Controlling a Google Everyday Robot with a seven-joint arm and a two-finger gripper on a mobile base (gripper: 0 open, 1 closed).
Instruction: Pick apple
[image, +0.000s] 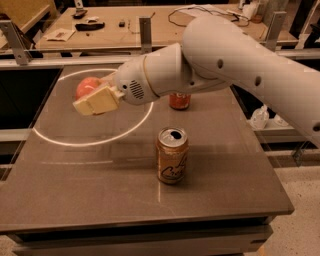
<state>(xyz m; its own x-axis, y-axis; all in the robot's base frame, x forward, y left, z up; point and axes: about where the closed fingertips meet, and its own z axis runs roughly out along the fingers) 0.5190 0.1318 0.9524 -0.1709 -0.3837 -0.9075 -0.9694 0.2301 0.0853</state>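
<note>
At the front of the table (235, 200) stands one open orange can (172, 156). Past it, on the left, the gripper (91, 96) is closed on the one apple (85, 85) and seems to hold it up over the white ring (75, 143). If the hold is loose, the apple could slip out and roll away. Behind the arm sits one red can (179, 101).
</note>
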